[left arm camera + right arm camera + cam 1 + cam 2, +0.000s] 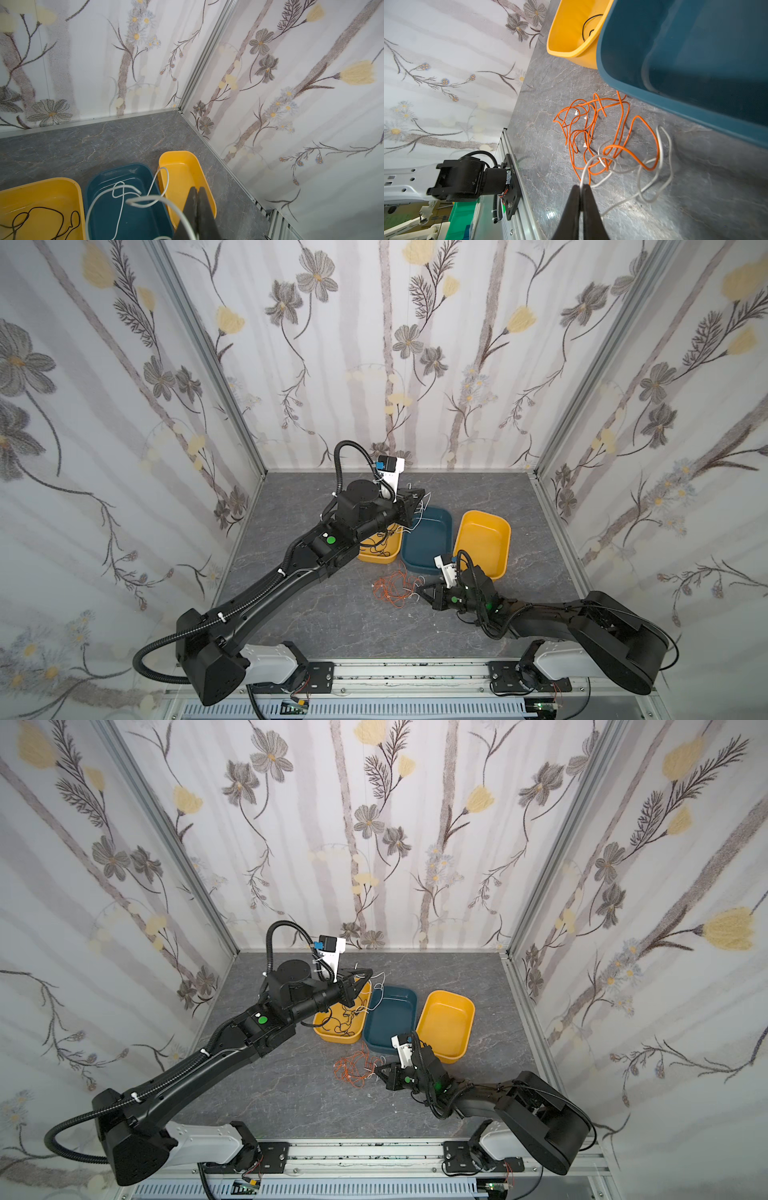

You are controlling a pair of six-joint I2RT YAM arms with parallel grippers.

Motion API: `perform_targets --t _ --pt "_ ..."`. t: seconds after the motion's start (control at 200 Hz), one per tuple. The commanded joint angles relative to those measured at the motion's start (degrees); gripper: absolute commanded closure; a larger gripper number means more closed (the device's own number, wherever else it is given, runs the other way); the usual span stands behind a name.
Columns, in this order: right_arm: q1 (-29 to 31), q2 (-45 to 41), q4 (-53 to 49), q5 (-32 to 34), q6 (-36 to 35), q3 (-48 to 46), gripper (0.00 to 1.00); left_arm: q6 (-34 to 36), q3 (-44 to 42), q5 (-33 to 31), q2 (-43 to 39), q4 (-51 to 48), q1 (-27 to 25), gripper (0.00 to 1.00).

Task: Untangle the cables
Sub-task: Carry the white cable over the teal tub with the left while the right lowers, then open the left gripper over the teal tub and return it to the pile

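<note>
My right end effector (581, 187) is pinched fully closed on a white cable (660, 145), on the worktop (332, 614) just in front of the blue tray (623, 62). That strand is knotted into the orange cables (591, 124), a loose heap. Beyond, my left end effector (197, 190) is clamped tight, a second white cable (149, 200) looping over the blue tray. The top views also show both end effectors at the cables. Black cables (341, 1020) lie in the yellow tray (41, 187) beside it.

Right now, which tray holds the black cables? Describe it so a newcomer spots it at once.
On the grey table, three trays stand in a row near the middle. The one you want is the yellow tray beside the blue tray, partly under the left arm. Unlike the other yellow tray, which is empty, it holds loose black cables.
</note>
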Motion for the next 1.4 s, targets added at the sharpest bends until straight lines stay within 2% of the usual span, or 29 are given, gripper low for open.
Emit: perform_targets --t 0.0,0.3,0.47,0.57,0.819,1.064,1.249,1.314,1.399 --pt "0.1 -1.4 1.1 1.0 0.4 -0.8 0.92 0.1 2.5 1.1 3.3 1.1 0.4 1.00" --pt "0.2 -6.0 0.5 1.9 1.7 -4.2 0.91 -2.4 9.0 1.0 18.6 1.1 1.3 1.00" --pt "0.2 -10.6 -3.4 3.6 1.0 -4.8 0.91 -6.0 9.0 -0.4 25.1 1.0 1.6 1.00" --pt "0.2 -13.1 -6.2 5.2 0.3 -4.9 0.91 -8.4 8.3 -1.6 27.4 0.3 1.4 1.00" --pt "0.1 -15.2 -8.6 7.0 -0.3 -4.8 0.91 -10.6 7.6 -10.5 29.7 -8.7 -0.4 1.00" --pt "0.1 -14.9 -8.5 6.8 -0.2 -4.4 0.91 -13.5 9.9 -12.0 34.8 -14.3 -2.6 1.00" --pt "0.1 -15.4 -8.8 7.0 -0.2 -4.5 0.91 -18.5 10.0 -12.5 38.5 -15.9 -2.8 1.00" --pt "0.1 -15.7 -9.1 7.1 -0.1 -4.6 0.90 -20.2 11.7 -12.4 39.0 -16.3 -2.6 0.89" --pt "0.1 -16.5 -9.7 7.4 -0.2 -4.9 0.90 -21.5 11.7 -13.1 38.8 -16.9 -2.5 0.70"
